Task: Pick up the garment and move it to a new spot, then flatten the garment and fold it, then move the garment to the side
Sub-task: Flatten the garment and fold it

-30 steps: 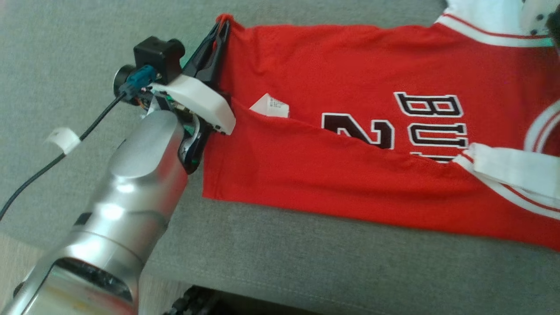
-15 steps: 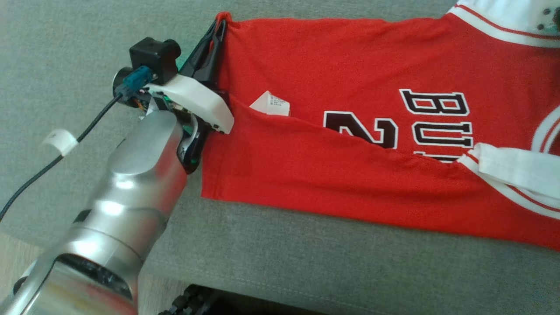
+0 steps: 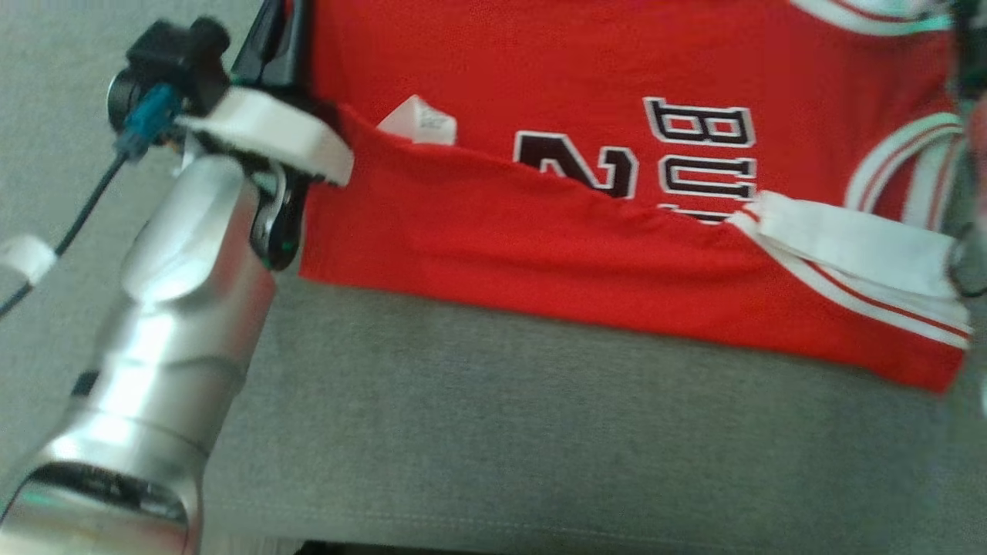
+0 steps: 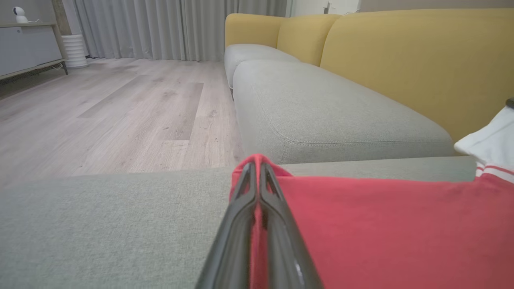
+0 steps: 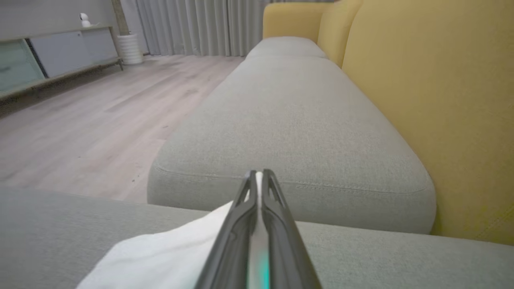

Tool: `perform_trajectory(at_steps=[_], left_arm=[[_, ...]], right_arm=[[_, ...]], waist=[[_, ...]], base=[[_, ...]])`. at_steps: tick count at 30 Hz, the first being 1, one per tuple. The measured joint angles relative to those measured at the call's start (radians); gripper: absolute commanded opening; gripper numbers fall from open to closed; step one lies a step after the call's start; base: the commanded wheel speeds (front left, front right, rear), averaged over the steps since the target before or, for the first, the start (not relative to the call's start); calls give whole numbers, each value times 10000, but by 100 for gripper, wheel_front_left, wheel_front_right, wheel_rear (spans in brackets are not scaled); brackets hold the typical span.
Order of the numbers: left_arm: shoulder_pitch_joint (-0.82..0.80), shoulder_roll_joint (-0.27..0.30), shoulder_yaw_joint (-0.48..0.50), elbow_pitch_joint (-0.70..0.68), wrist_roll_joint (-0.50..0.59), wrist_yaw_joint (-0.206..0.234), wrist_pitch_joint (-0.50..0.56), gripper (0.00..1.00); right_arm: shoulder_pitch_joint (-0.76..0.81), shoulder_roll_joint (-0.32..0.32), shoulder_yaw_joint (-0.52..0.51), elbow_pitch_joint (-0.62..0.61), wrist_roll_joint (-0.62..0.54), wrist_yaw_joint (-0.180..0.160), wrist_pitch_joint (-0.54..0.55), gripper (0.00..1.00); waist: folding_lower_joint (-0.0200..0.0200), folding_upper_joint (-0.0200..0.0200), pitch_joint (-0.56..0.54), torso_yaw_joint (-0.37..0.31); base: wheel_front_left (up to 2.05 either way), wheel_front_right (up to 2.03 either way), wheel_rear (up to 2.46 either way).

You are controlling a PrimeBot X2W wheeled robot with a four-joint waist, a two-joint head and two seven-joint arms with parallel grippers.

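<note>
My left gripper (image 4: 257, 176) is closed tight on a corner of the hem of the red basketball jersey with white striped trim (image 3: 540, 247). My right gripper (image 5: 259, 178) is also closed and pinches a white part of the same jersey. The cloth lies stretched between my two grippers on the grey fabric sofa cushion (image 3: 540, 432). It spreads to the right of my left fingers and hangs to the left of my right fingers.

I judge that I am in the folding step. The side of the jersey nearest to my body is already turned over the front, and I hold the far edge at its two ends. The next move, I think, asks both grippers to travel together at one pace and keep the edge tight, so that the cloth does not wrinkle.

The large black letters with white outline (image 3: 702, 146) read "BU", and the fold covers the rest. Beside them is a black digit "2" (image 3: 578, 162). The small white sewn-in label (image 3: 416, 122) near my left gripper has print, but it is too blurred to read.
</note>
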Motion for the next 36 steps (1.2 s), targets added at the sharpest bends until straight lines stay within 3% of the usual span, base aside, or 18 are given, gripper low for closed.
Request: perform_trajectory(at_steps=[5,9,17,24,25,26,27,28,29,30,36], left_arm=[[1368,221,828,-412,729,82,-2,0],[2418,291,1569,-794,1325,94,-2,0],[4438,253,2859,-1258,2290,81,0,0],[5399,27,3490,-1361,2932,65,-2,0],[5517,-33,3568,-1361,3016,15,-2,15],[5622,-86,3628,-1356,3127,0,0,36],[5720,-157,3703,-1315,3244,12,0,96],[5824,-230,3804,-1292,3344,98,0,100],[5916,-293,3875,-1256,3438,194,0,100],[6043,-353,4002,-1258,3522,313,0,100],[6955,-600,4608,-1960,4036,838,0,100]], right_arm=[[932,650,88,-752,848,0,-217,0],[2891,851,476,-2541,1944,0,-219,0],[7078,905,1369,-5607,3960,0,-219,0],[8775,930,1342,-6775,4729,0,-130,0],[8941,953,1308,-6888,4794,0,-48,0],[9091,1016,1248,-7007,4897,0,6,0],[9232,1097,1187,-7091,4941,0,8,7],[9352,1200,1095,-7143,4987,0,31,41],[9477,1290,988,-7198,5076,0,92,92],[9595,1333,911,-7223,5051,0,92,100],[10170,1430,194,-7446,3457,-2,-119,100]], waist=[[0,0,-426,-581],[-1,0,-846,-971],[-2,0,-1654,-1640],[-1,0,-2129,-1899],[-2,0,-2192,-1918],[-2,0,-2252,-1929],[-1,0,-2318,-1931],[0,0,-2387,-1926],[-1,0,-2462,-1918],[-1,0,-2546,-1910],[-1,0,-3055,-1844]], base=[[0,0,0],[0,0,0],[0,0,0],[0,0,0],[0,0,0],[0,0,0],[0,0,0],[0,0,0],[0,0,0],[0,0,0],[0,0,0]])
